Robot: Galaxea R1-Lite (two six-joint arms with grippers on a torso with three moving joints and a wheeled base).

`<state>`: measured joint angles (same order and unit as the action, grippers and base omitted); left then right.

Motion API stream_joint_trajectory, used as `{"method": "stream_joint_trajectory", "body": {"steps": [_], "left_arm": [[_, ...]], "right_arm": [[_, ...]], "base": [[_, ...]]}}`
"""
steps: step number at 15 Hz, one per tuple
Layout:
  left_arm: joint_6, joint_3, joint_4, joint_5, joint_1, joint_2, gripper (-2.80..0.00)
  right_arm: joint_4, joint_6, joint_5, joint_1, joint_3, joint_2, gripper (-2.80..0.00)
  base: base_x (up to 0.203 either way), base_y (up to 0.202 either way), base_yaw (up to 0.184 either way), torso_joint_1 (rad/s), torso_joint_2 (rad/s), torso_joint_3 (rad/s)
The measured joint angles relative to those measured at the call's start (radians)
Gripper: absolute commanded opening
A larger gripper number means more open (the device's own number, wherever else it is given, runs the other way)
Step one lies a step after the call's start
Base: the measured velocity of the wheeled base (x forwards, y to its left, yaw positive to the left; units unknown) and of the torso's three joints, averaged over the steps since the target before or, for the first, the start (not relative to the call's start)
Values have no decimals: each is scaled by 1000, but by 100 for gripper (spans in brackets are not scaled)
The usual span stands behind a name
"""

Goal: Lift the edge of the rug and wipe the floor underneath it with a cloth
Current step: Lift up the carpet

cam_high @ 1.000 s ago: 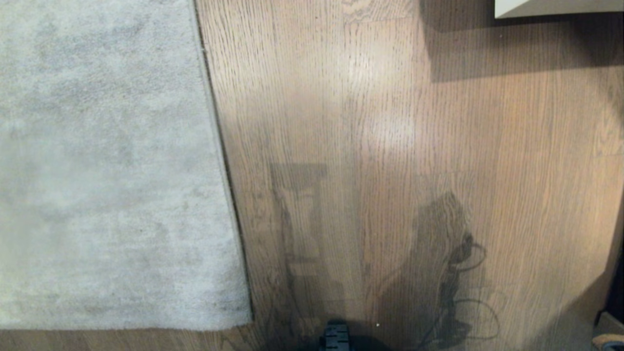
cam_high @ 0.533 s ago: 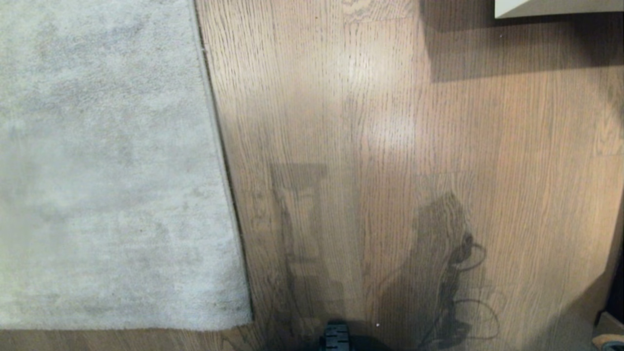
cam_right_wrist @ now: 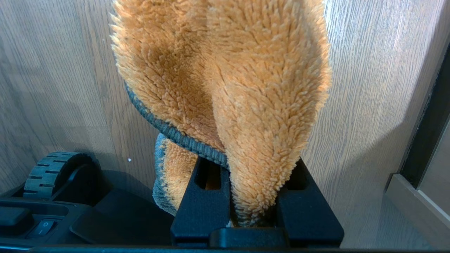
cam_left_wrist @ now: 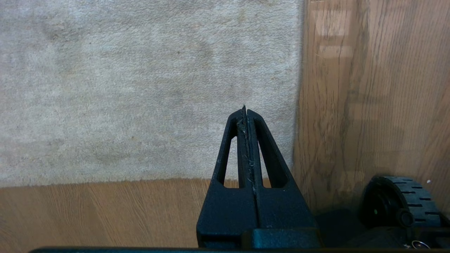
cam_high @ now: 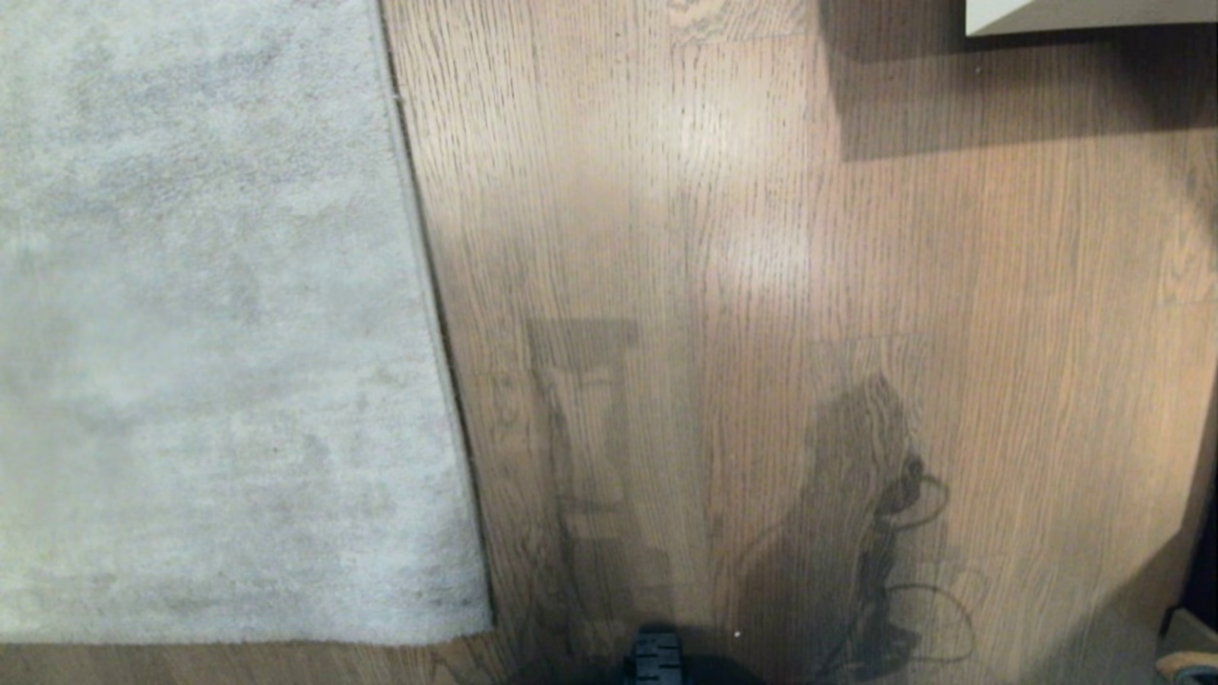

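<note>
The pale grey rug lies flat on the left, and its rug edge runs down to a near corner. The brown plank floor fills the rest of the head view, where neither arm shows. In the left wrist view my left gripper is shut and empty, with lint along its seam. It hangs above the rug close to the rug edge. My right gripper is shut on the fluffy orange cloth with its grey hem, held over bare floor; the cloth hides the fingertips.
A base wheel pokes in at the near edge of the floor, also seen as wheel and wheel. White furniture stands at the far right and casts a shadow. A furniture base sits close on the right.
</note>
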<state>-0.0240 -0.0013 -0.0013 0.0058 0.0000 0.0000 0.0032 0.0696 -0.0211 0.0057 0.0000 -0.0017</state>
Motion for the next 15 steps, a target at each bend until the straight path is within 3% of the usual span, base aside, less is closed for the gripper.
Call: {"method": "stream_joint_trajectory", "body": {"steps": [15], "left_arm": [[1, 0, 0, 0, 0, 0, -280]], "right_arm": [[0, 0, 0, 0, 0, 0, -280]], "base": [[0, 0, 0, 0, 0, 0]]}}
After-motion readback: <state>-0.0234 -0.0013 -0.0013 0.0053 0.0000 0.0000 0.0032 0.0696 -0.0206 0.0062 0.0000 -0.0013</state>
